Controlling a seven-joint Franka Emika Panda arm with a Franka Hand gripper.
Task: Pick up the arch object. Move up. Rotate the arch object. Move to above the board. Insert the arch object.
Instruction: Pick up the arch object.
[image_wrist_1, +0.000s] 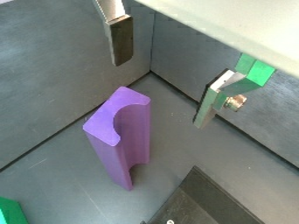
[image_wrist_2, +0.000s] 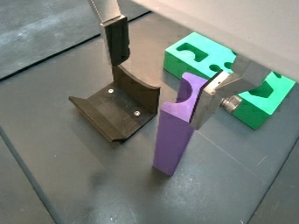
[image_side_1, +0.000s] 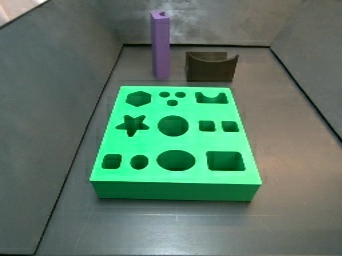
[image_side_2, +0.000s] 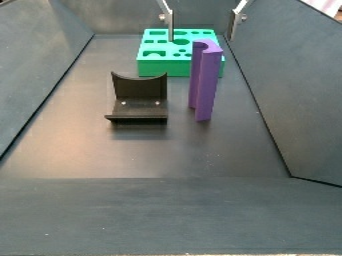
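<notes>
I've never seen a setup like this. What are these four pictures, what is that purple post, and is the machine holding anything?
It is a robot arm working in a grey bin. Two cameras ride on its wrist, two stand beside the bin. The gripper, two silver plates with dark pads, hangs open above the purple arch object, which stands upright on the floor, not held. Beside it stands the fixture, a dark bracket. The green board with shaped holes lies flat, apart from both.

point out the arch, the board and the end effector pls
arch (image_side_1: 162, 45), side view, middle of its upright purple face
board (image_side_1: 152, 175), side view, bare green top near the front edge
end effector (image_wrist_1: 166, 68), wrist view, midway between the fingertips, above the arch, not gripping it
</notes>
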